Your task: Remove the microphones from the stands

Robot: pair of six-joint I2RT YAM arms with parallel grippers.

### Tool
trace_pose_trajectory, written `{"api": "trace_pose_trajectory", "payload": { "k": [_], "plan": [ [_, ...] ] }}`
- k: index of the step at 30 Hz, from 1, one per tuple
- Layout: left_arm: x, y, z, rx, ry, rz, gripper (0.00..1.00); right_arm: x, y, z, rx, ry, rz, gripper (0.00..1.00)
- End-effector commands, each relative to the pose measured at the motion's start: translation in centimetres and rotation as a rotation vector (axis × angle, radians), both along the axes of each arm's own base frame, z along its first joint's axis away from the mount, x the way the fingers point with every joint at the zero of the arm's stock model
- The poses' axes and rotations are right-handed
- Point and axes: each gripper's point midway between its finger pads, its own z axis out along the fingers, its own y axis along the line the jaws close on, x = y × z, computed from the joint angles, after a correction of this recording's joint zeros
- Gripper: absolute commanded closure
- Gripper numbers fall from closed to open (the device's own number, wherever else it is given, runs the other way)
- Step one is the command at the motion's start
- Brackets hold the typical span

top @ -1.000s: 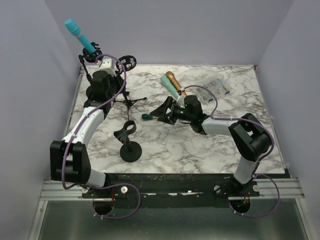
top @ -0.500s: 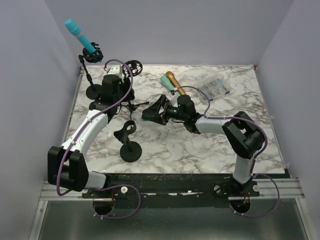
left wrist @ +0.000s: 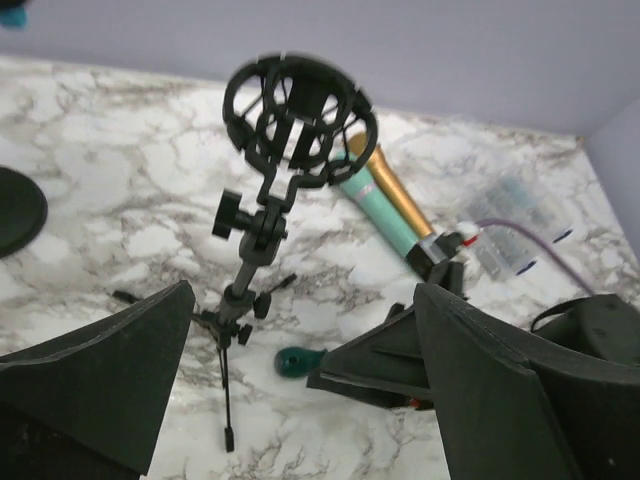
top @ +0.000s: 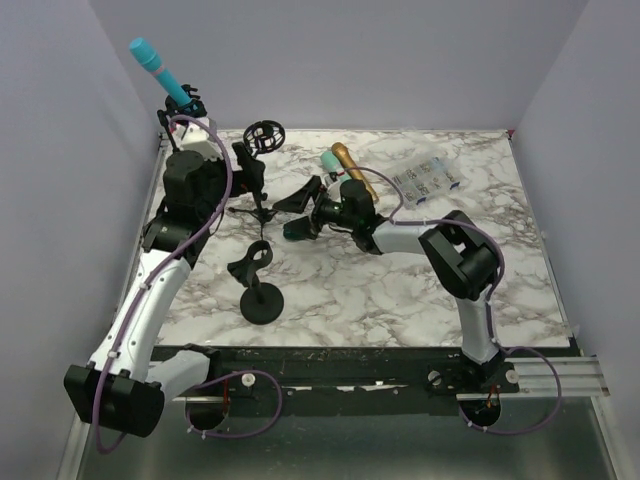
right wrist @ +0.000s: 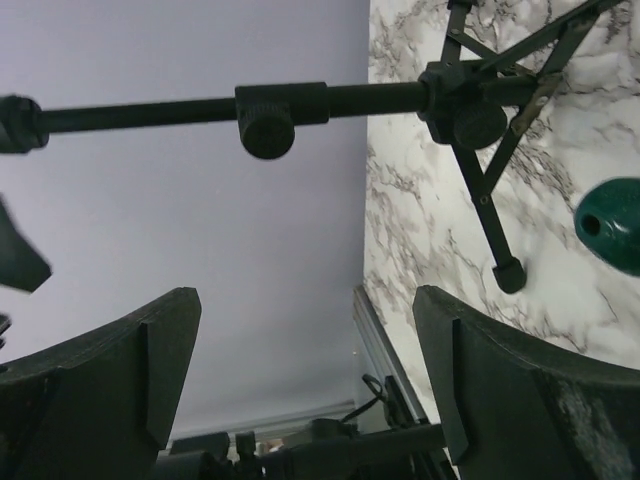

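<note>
Far L: teal mic (top: 160, 66) at table's 10 o'clock corner, clipped in corner stand (top: 186, 108), head tilted up & out toward 11; neither gripper is on it. L arm (top: 150, 270) runs up the L edge; left gripper (left wrist: 302, 295) has jaws spread wide, nothing btwn them, aimed toward 3 o'clock at tripod stand (left wrist: 255, 235); near it but apart. The tripod stand is upright at approx 11 o'clock of table centre, w/ round shock mount (left wrist: 297, 120) on top. At 6 o'clock of it, round-base stand (top: 262, 300) w/ a clip on top, apart from both arms. Small green piece (left wrist: 298, 362) lies on marble table (top: 400, 280) just by the tripod's feet. Next, right gripper (right wrist: 305, 295); also wide, gripping nothing; low over the marble, pointing to 9 o'clock, tripod's pole & legs in front of its fingers; touching or not, can't tell. At 12 o'clock of R wrist, gold mic and teal mic (left wrist: 385, 205) lie flat side by side; clear packet (top: 428, 180) at 3 o'clock of those.
</note>
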Motion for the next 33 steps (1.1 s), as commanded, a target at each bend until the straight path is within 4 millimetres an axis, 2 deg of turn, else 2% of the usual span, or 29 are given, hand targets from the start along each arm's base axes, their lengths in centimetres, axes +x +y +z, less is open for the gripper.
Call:
{"api": "trace_pose_trajectory", "payload": {
  "k": [1,4,8,11,16,21,24,27,31,33],
  "plan": [
    [-0.7,0.6,7.1,0.029,-0.194,-0.025,0.05,1.5,2.1,0.6,0.098,0.090,0.012,0.05],
    [-0.6,1.0,7.3,0.077,-0.208,-0.023,0.05,2.8,3.3,0.9,0.149,0.144,0.012,0.06],
    [-1.5,0.5,5.9,0.076,-0.188,-0.077,0.08,4.4,4.4,0.9,0.188,0.180,-0.005,0.10],
    [-2.5,0.3,6.4,0.062,-0.218,-0.089,0.09,5.6,5.0,0.5,0.188,0.201,-0.030,0.12],
    [-3.5,1.4,6.8,0.061,-0.260,-0.026,0.09,6.8,5.5,0.7,0.209,0.213,-0.056,0.15],
    [-3.7,1.5,6.8,0.071,-0.269,-0.015,0.10,7.3,5.6,0.8,0.229,0.214,-0.072,0.25],
    [-3.7,2.2,6.8,0.091,-0.271,0.026,0.12,7.4,5.9,0.5,0.240,0.226,-0.065,0.32],
    [-3.8,2.4,7.0,0.101,-0.286,0.039,0.12,7.2,5.7,0.7,0.271,0.227,-0.060,0.43],
    [-3.8,2.5,6.8,0.103,-0.288,0.041,0.12,7.0,5.5,0.6,0.262,0.212,-0.061,0.52],
    [-3.7,2.3,6.7,0.103,-0.285,0.036,0.12,6.9,5.4,0.6,0.260,0.207,-0.060,0.53]
  ]
}}
